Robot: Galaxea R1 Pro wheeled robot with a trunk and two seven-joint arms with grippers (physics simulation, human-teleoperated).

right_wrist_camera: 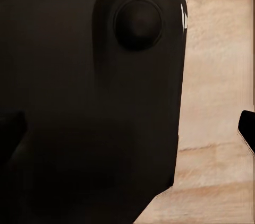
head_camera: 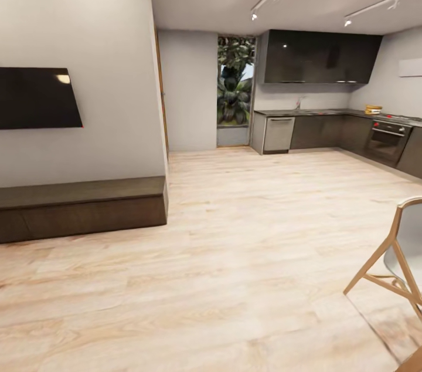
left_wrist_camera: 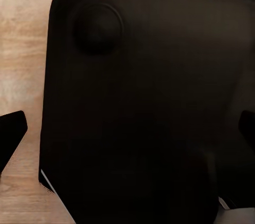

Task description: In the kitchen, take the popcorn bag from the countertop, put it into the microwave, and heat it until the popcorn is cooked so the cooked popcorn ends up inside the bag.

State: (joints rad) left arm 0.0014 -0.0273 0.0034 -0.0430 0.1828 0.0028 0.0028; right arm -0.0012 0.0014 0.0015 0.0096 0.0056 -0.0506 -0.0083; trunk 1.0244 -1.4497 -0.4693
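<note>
The kitchen lies far off at the back right of the head view. Its grey countertop [head_camera: 328, 112] runs along dark cabinet fronts. A small yellowish thing [head_camera: 373, 108] stands on it, too small to identify. The popcorn bag, the popcorn and the microwave are out of view. My left gripper [left_wrist_camera: 127, 131] is open, with one dark fingertip [left_wrist_camera: 11, 132] at each side of the left wrist view over my black base. My right gripper [right_wrist_camera: 127, 128] is open too, above the base and the wooden floor.
Wide light wooden floor [head_camera: 246, 231] stretches toward the kitchen. A wall with a dark TV [head_camera: 35, 97] and a low dark bench [head_camera: 82, 205] stands at the left. A wooden-legged chair [head_camera: 398, 260] is near the right. A built-in oven [head_camera: 387, 140] and a steel dishwasher [head_camera: 278, 134] sit under the counter.
</note>
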